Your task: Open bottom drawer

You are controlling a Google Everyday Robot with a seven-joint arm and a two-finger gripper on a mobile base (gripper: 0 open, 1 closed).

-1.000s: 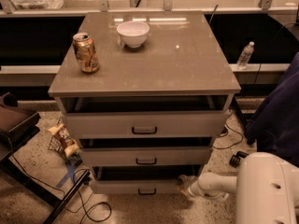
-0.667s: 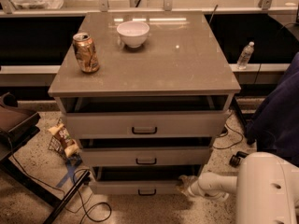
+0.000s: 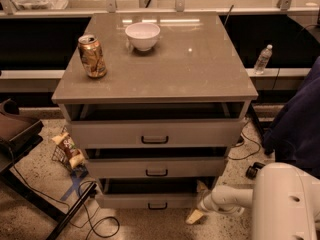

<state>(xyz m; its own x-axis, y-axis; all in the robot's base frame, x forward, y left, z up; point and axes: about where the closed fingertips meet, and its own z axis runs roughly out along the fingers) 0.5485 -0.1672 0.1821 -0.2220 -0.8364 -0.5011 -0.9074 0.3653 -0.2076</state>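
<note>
Down by the floor, the gripper [image 3: 199, 210] sits beside the bottom drawer's [image 3: 125, 201] right corner, its jaws wide open, apparently mid-approach and next needing the black handle [image 3: 157, 205].

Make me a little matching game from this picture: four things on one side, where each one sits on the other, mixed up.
Things:
1. soda can
2. white bowl
3. water bottle
4. claw

Places:
A. down near the floor, by the right end of the bottom drawer
B. on the ledge to the right of the cabinet
C. on the cabinet top, near its left edge
D. on the cabinet top, towards the back

Pairs: 1-C, 2-D, 3-B, 4-A
</note>
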